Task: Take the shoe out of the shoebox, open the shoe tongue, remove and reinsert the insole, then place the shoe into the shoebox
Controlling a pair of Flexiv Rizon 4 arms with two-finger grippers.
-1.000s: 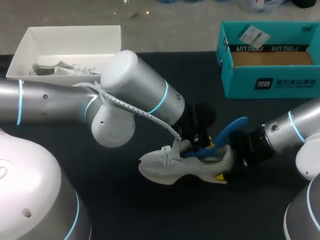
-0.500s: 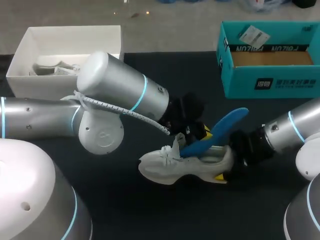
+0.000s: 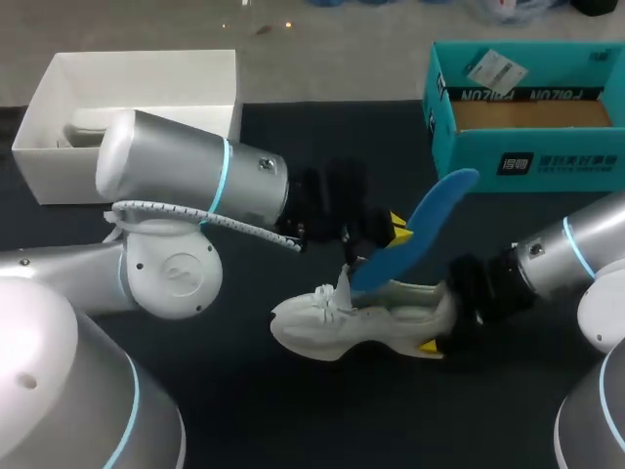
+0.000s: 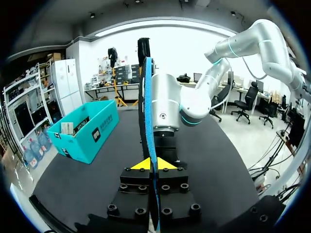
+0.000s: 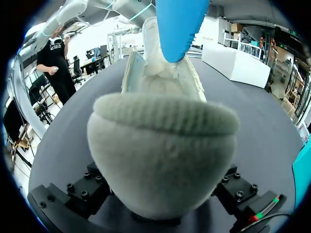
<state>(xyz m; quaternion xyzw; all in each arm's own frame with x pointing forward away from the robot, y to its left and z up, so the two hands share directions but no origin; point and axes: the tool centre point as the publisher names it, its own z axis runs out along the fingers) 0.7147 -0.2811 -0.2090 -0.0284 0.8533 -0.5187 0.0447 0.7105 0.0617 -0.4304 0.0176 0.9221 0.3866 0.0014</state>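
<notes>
A white shoe (image 3: 356, 320) stands on its sole on the black table, toe to the left. My right gripper (image 3: 442, 319) holds its heel (image 5: 163, 145) from both sides; one yellow tip (image 3: 427, 345) shows at the near side. My left gripper (image 3: 394, 233) is shut on a blue insole (image 3: 418, 233), which slants up out of the shoe's opening. In the left wrist view the insole (image 4: 148, 136) stands edge-on between the yellow tips (image 4: 148, 164). From the right wrist it rises above the shoe's opening as a blue blade (image 5: 180, 24).
A white shoebox (image 3: 59, 88) stands at the back left with another pale shoe (image 3: 83, 125) inside, partly hidden by my left arm. A teal box (image 3: 527, 151) (image 4: 85, 128) stands at the back right, also ahead of my left gripper.
My left arm has lifted the insole, which now stands steeper and further out of the shoe. The shoe and right gripper have stayed put.
</notes>
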